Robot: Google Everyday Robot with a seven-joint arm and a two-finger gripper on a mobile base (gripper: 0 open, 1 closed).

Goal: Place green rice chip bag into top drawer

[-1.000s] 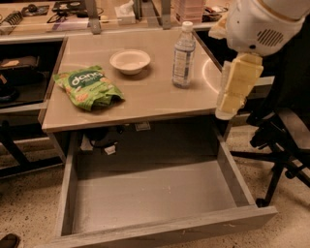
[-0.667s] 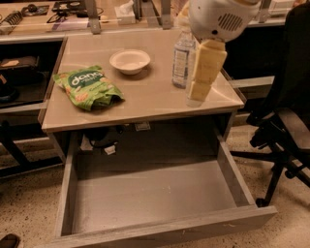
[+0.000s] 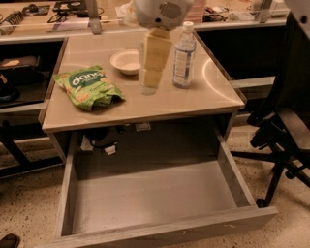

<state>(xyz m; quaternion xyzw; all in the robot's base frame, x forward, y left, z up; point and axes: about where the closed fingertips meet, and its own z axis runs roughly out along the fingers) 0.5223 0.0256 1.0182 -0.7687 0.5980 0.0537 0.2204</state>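
Observation:
The green rice chip bag (image 3: 88,87) lies flat on the left part of the tan table top (image 3: 203,99). The top drawer (image 3: 152,201) is pulled fully open below the table's front edge and holds a black cable with white tags at its back left. My gripper (image 3: 150,85) hangs fingers-down over the middle of the table, right of the bag and apart from it, in front of a white bowl. It holds nothing that I can see.
A white bowl (image 3: 125,61) sits behind the gripper. A clear water bottle (image 3: 184,55) stands right of it. A black office chair (image 3: 286,121) stands to the right of the table. A cluttered counter (image 3: 58,14) runs along the back.
My arm has swung left, from the table's right edge past the water bottle to over the table's middle, closer to the bag. The bag, bowl, bottle and drawer have not moved.

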